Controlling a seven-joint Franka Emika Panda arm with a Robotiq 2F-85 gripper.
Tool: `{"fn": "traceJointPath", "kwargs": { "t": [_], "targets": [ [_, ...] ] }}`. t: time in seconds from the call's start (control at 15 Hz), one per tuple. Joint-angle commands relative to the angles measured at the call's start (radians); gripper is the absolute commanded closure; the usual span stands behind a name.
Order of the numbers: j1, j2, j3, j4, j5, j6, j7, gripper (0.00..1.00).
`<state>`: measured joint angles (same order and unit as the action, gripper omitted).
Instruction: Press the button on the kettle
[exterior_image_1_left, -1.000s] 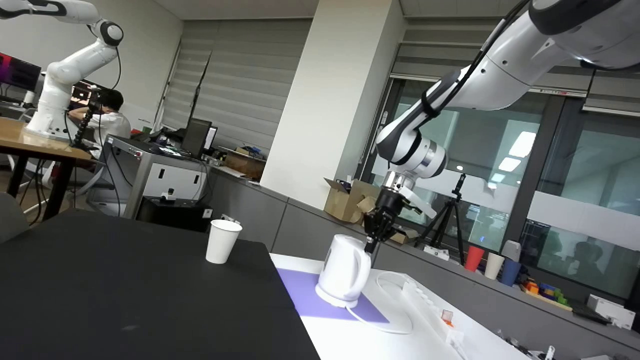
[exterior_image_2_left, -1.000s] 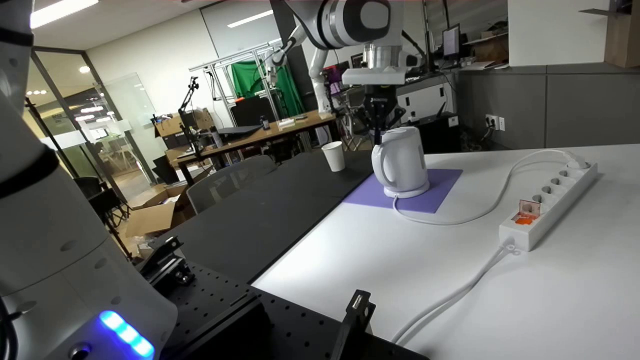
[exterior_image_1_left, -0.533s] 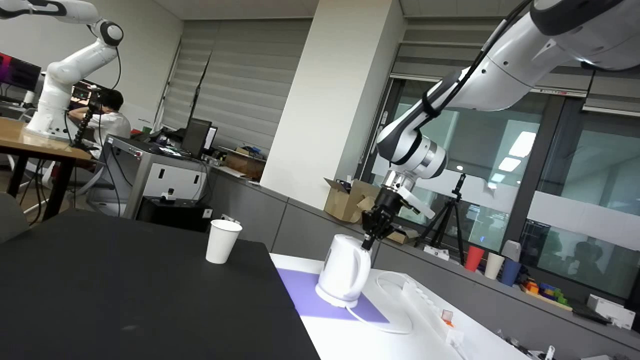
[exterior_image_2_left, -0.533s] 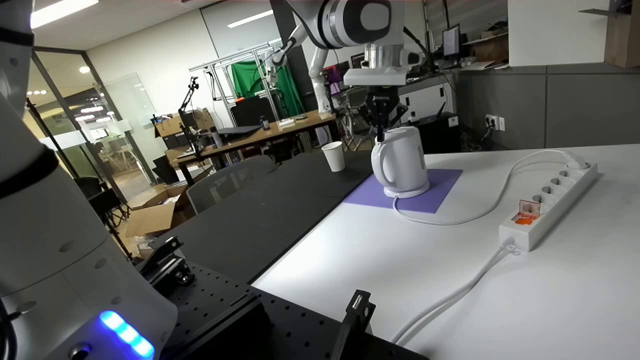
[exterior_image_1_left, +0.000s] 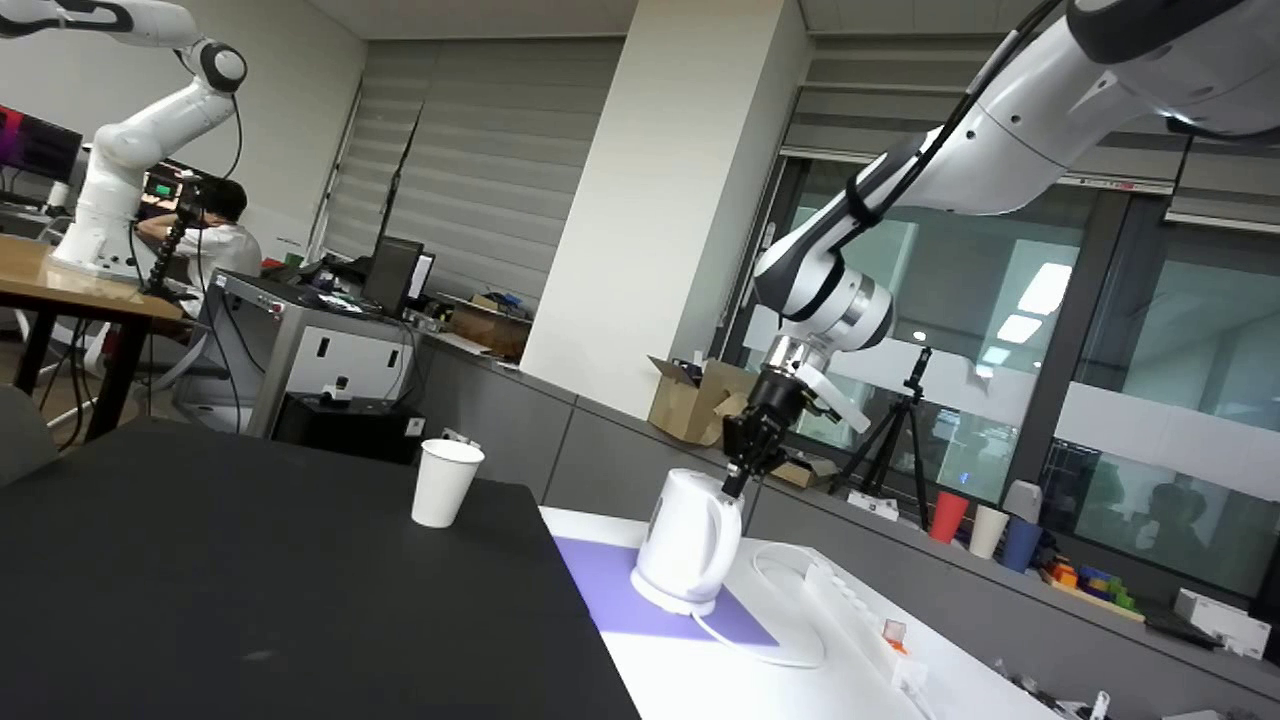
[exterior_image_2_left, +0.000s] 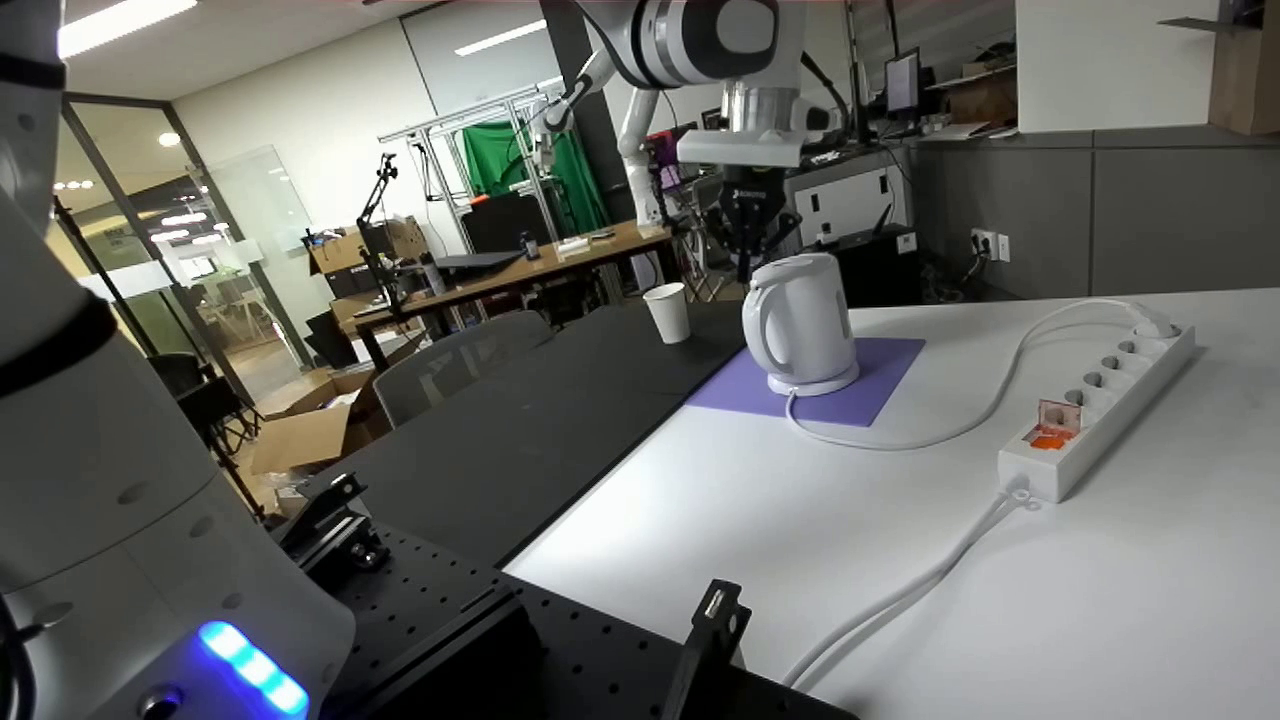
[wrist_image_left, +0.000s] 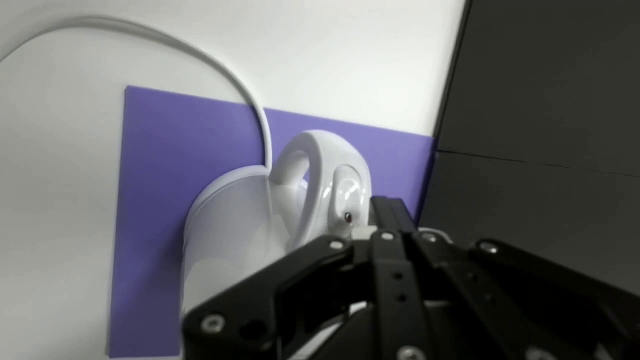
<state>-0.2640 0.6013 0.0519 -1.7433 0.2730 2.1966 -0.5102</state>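
Observation:
The white kettle (exterior_image_1_left: 680, 545) stands upright on its base on a purple mat, also in an exterior view (exterior_image_2_left: 805, 325) and the wrist view (wrist_image_left: 225, 225). Its handle top has an oval button (wrist_image_left: 347, 192) with a small dark red light beside it. My gripper (exterior_image_1_left: 733, 490) is shut with nothing between its fingers. In an exterior view the fingertips (exterior_image_2_left: 744, 275) are just off the upper handle, away from the kettle body. In the wrist view the fingertips (wrist_image_left: 392, 207) are beside the button, toward the black table. Whether they touch the kettle cannot be told. The gripper hides the lid.
A white paper cup (exterior_image_1_left: 447, 485) stands on the black table (exterior_image_1_left: 250, 580). The purple mat (exterior_image_2_left: 890, 365) lies on the white table beside it. A white cord (exterior_image_2_left: 920, 446) runs from the kettle base to a power strip (exterior_image_2_left: 1100, 420) with an orange switch.
The gripper rises slightly from the handle top. In an exterior view it shifts a little toward the kettle body, then back away past the handle's outer side. The kettle has not moved.

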Motion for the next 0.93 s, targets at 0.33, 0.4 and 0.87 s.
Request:
{"fn": "traceJointPath", "kwargs": {
  "t": [0.33,0.4,0.87],
  "targets": [
    [0.007,0.005,-0.021,0.025,-0.018,-0.103,0.039,1.0],
    [0.002,0.006,-0.018,0.02,-0.008,-0.083,0.027,1.0],
    [0.0,0.019,-0.021,0.017,-0.008,-0.04,0.029,1.0]
  ]
}}
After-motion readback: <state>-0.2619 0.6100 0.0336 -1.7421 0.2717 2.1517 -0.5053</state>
